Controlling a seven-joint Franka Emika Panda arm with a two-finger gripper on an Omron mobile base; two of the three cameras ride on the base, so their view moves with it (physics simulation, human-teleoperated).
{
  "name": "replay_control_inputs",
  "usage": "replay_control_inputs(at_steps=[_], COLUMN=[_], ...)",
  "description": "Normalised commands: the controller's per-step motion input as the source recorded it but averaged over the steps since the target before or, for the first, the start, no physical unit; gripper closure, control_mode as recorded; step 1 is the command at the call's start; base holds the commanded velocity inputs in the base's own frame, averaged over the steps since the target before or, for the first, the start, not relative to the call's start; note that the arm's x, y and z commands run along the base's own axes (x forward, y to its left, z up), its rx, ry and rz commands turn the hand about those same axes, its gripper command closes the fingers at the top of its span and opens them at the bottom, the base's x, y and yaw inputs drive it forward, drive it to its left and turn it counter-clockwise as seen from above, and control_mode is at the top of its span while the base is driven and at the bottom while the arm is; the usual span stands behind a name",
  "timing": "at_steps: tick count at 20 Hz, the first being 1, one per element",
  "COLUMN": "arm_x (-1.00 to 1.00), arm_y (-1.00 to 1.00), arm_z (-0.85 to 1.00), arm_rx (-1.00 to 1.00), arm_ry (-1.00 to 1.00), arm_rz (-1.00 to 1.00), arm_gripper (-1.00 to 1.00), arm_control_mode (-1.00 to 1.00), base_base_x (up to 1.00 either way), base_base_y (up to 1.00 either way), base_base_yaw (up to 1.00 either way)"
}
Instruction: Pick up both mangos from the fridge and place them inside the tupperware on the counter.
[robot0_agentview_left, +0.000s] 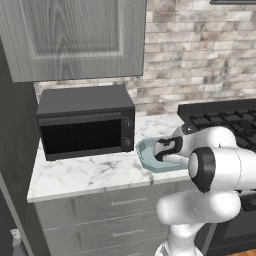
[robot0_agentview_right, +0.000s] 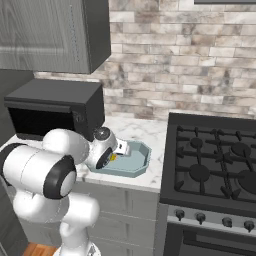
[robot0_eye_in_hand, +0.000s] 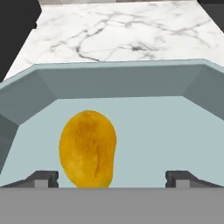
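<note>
One yellow-orange mango (robot0_eye_in_hand: 88, 148) lies on the floor of the pale blue-grey tupperware (robot0_eye_in_hand: 118, 81), toward its left side. My gripper (robot0_eye_in_hand: 112, 178) hangs low inside the tray, open, with both fingertips (robot0_eye_in_hand: 43, 178) spread wide and the mango loose between them, nearer the left one. From the base cameras the hand (robot0_agentview_left: 161, 152) reaches into the tupperware (robot0_agentview_left: 142, 150) on the white marble counter (robot0_agentview_left: 85, 175). A sliver of the mango (robot0_agentview_right: 114, 157) shows under the gripper (robot0_agentview_right: 120, 151) in the tupperware (robot0_agentview_right: 142, 162). The second mango and the fridge's inside are out of view.
A black microwave (robot0_agentview_left: 85, 125) stands on the counter just left of the tray. The black stove top (robot0_agentview_right: 215, 160) begins right of the tray. A grey wall cabinet (robot0_agentview_left: 75, 35) hangs above the microwave. A tall dark grey panel (robot0_agentview_left: 10, 150) borders the counter's left end.
</note>
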Motion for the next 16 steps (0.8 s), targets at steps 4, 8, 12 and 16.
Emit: replay_control_inputs(at_steps=[4,8,12,16], arm_x=[-0.38,-0.56,-0.79,-0.93], arm_y=[-0.17,-0.05,0.00,0.13], arm_z=[1.00,1.00,1.00,1.00], arm_rx=[0.00,0.00,-0.01,-0.05], arm_ry=[0.00,0.00,0.00,0.00], arm_rz=[0.00,0.00,0.02,0.06], arm_gripper=[-1.00,-1.00,-1.00,-1.00], arm_control_mode=[-1.00,-1.00,-1.00,-1.00], base_base_x=[0.00,0.00,0.00,0.00], base_base_y=[0.00,0.00,0.00,0.00], base_base_yaw=[0.00,0.00,0.00,0.00])
